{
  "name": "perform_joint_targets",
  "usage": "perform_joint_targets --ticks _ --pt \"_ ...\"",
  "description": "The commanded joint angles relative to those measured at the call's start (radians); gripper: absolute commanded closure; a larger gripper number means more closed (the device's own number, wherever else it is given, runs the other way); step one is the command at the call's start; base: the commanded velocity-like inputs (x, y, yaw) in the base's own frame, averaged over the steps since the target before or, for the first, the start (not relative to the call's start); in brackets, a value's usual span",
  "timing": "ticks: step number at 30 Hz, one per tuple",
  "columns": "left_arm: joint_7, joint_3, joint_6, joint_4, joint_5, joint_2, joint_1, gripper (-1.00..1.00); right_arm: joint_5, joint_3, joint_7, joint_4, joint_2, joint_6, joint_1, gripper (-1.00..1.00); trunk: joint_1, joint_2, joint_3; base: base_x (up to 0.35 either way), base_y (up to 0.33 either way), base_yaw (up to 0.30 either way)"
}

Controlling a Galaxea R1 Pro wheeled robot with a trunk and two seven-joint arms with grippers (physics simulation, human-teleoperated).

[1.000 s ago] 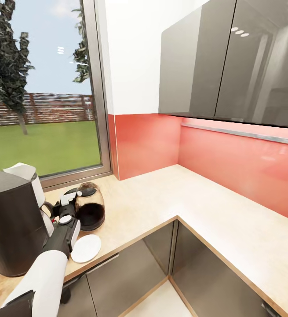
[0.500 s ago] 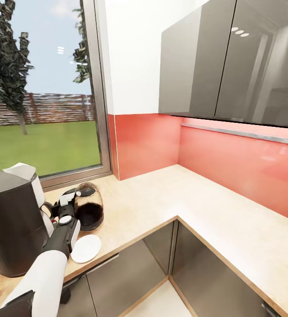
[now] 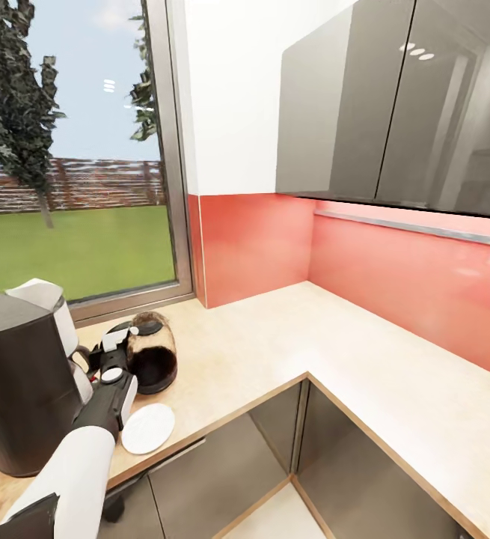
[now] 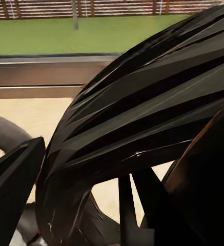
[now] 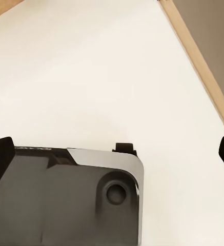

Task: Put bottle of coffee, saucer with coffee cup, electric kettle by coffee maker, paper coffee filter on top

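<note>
One arm is at work: the left gripper (image 3: 117, 352) sits right at the black handle of the electric kettle (image 3: 153, 359), which stands on the kitchen countertop (image 3: 274, 344) close by the window. From the head view the fingers look wrapped about the handle, though whether they are truly clamped on it I cannot tell; the left wrist view gives a close dark curve of the kettle (image 4: 142, 118) and one black fingertip (image 4: 12, 179) at the edge, nothing decisive. Just behind the arm stands the coffee maker (image 3: 20, 382), tall and dark, with white housing at its top. The saucer (image 3: 148, 428) lies flat near the counter's front edge, close to the kettle and apart from it, with no cup on it.

By my reading the kettle placement is the step in hand, and it already stands near the machine. To finish it well: keep the kettle upright, settle its black base flat on the wood, then ease the fingers off sideways so the handle isn't dragged. Mind the saucer below the forearm when backing out.

The right gripper's dark fingertips (image 5: 0, 154) stand wide apart at the edges of the right wrist view, over pale floor, holding nothing
</note>
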Motion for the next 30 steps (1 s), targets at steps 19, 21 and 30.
perform_joint_targets --ticks 19,21,30 --pt "0.0 0.006 -0.006 0.037 -0.014 0.0 -0.001 1.0 -0.01 0.009 0.002 0.001 -0.004 -0.005 0.0 -1.0 0.0 -0.001 0.0 0.0 0.0 0.002" --pt "-0.001 0.006 -0.006 0.037 -0.013 0.0 -0.001 1.0 -0.01 0.009 0.002 0.001 -0.004 -0.005 0.0 -1.0 0.0 -0.001 0.0 0.0 0.0 0.0" --pt "-0.001 0.005 -0.006 0.05 -0.012 0.0 -0.001 1.0 -0.01 0.009 0.002 0.003 -0.004 -0.005 0.0 -1.0 0.0 -0.001 0.0 0.1 0.055 0.0"
